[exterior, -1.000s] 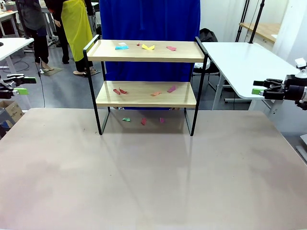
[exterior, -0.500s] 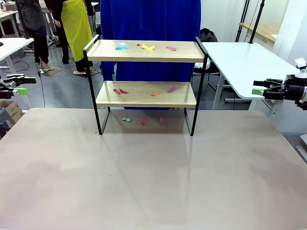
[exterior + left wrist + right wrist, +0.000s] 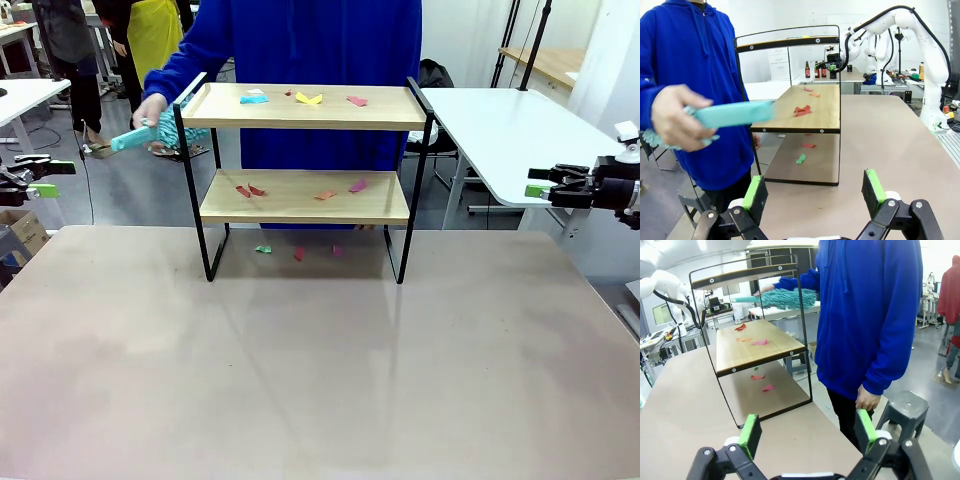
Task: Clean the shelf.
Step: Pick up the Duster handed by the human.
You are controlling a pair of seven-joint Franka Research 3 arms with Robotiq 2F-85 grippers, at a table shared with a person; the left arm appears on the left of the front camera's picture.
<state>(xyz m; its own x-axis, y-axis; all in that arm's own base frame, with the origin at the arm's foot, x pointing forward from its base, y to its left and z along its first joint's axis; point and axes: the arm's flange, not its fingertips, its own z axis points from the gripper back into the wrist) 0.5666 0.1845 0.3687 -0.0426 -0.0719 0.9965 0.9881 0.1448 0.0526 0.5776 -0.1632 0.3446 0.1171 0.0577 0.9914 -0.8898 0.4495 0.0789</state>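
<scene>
The shelf (image 3: 305, 195) stands at the far middle of the table, with two wood boards in a black frame. Coloured paper scraps (image 3: 309, 98) lie on its top board, more scraps (image 3: 249, 190) on the lower board, and a few on the table beneath. A person in a blue hoodie (image 3: 320, 40) stands behind it. Their hand (image 3: 150, 110) holds a teal duster (image 3: 165, 132) at the top board's left end; the duster (image 3: 732, 114) (image 3: 787, 297) is blurred. My left gripper (image 3: 50, 176) (image 3: 815, 190) hangs open off the table's left side. My right gripper (image 3: 540, 181) (image 3: 807, 432) hangs open off the right side.
The grey table (image 3: 300, 380) is bare in front of the shelf. A white table (image 3: 500, 130) stands at the back right and a grey stool (image 3: 905, 407) near the person. A cardboard box (image 3: 20, 235) sits on the floor at left, with other people (image 3: 70, 50) behind.
The person's arm has come in at the left, bringing the teal duster to the left end of the shelf's top board. Neither gripper has moved.
</scene>
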